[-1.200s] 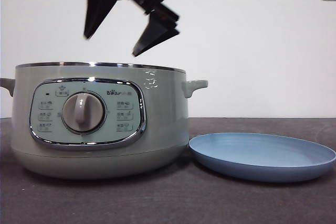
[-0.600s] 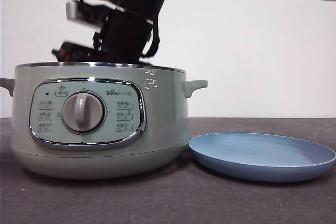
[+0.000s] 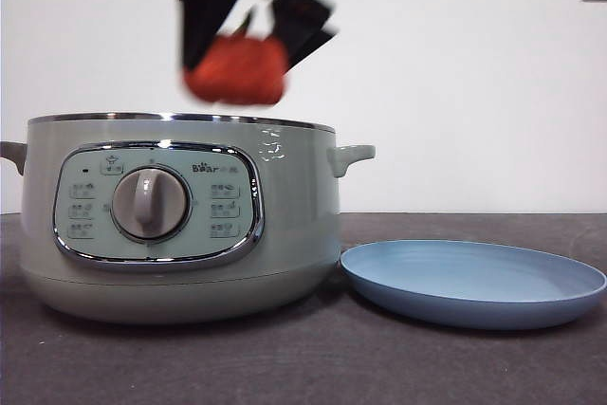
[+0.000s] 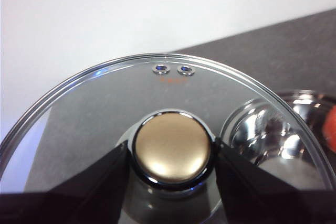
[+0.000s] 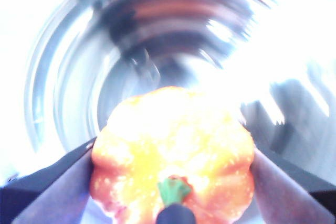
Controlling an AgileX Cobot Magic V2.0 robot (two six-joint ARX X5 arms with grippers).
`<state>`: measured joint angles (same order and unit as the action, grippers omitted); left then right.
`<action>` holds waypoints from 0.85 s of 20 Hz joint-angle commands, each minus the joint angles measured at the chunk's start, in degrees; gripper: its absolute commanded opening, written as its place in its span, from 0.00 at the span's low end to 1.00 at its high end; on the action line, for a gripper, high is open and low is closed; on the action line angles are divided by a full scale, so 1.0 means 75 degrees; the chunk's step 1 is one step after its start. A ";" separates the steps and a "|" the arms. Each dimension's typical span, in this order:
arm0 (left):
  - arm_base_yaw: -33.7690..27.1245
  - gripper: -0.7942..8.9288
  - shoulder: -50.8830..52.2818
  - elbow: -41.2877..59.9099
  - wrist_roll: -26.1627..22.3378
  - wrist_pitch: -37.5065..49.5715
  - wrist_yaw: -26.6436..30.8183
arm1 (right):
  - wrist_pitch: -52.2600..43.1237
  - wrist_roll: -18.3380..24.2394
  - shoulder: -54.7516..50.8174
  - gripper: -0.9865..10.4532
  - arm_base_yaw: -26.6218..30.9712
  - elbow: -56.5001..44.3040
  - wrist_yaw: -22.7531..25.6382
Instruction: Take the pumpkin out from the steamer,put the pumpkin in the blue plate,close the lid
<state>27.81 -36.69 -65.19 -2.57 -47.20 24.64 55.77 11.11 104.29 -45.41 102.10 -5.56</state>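
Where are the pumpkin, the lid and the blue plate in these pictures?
pumpkin [image 3: 235, 70]: front view, middle of its orange body.
lid [image 4: 171, 145]: left wrist view, top of its round knob.
blue plate [image 3: 474, 282]: front view, bare inner surface.

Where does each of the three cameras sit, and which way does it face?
Front view: low at table height, looking level at the steamer and blue plate; the right gripper holds the pumpkin above.
Left wrist view: on the left arm, looking down at the lid; the left gripper clamps the knob.
Right wrist view: on the right arm, looking down over the pumpkin into the steamer.
Front and right wrist views share the pumpkin.
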 commanded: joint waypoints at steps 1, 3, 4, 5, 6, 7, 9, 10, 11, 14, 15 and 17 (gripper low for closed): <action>-0.0006 0.07 -0.0029 -0.0073 -0.0058 0.0554 0.0000 | 0.0938 -0.0417 -0.0615 0.08 0.0522 0.0009 0.0020; -0.0003 0.07 -0.0175 -0.0073 -0.0058 0.0650 -0.0382 | 0.1988 -0.1105 -0.1046 0.08 0.1224 0.0009 0.0291; -0.0003 0.07 -0.0245 -0.0073 -0.0058 0.0734 -0.0417 | 0.2442 -0.1431 -0.1099 0.08 0.1492 -0.0006 0.0857; -0.0003 0.07 -0.0318 -0.0073 -0.0058 0.0801 -0.0530 | 0.2722 -0.1714 -0.1163 0.08 0.1661 -0.0096 0.1486; -0.0003 0.07 -0.0423 -0.0073 -0.0058 0.0860 -0.0577 | 0.2728 -0.1918 -0.1236 0.08 0.1754 -0.0280 0.1947; -0.0003 0.07 -0.0425 -0.0073 -0.0058 0.0863 -0.0638 | 0.2649 -0.2092 -0.1373 0.08 0.1827 -0.0562 0.2279; -0.0003 0.07 -0.0589 -0.0073 -0.0058 0.0901 -0.0915 | 0.2159 -0.2279 -0.1731 0.08 0.1862 -0.1361 0.2620; 0.0000 0.07 -0.0597 -0.0073 -0.0058 0.0901 -0.0944 | 0.1687 -0.2282 -0.1953 0.08 0.1859 -0.1871 0.2579; -0.0003 0.07 -0.0711 -0.0073 -0.0058 0.0970 -0.0944 | 0.1166 -0.2291 -0.2186 0.08 0.1859 -0.2416 0.2541; -0.0003 0.07 -0.0793 -0.0073 -0.0058 0.1023 -0.1026 | -0.0460 -0.2299 -0.2707 0.08 0.1845 -0.4036 0.2512; -0.0003 0.07 -0.0831 -0.0073 -0.0058 0.1096 -0.1137 | -0.0950 -0.2294 -0.2769 0.08 0.1848 -0.4494 0.2454; -0.0003 0.07 -0.0883 -0.0073 -0.0058 0.1163 -0.1142 | -0.1871 -0.2215 -0.2757 0.08 0.1897 -0.5246 0.1947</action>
<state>27.81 -43.79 -65.19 -2.57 -41.36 15.79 42.94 -5.37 83.44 -31.22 63.70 9.41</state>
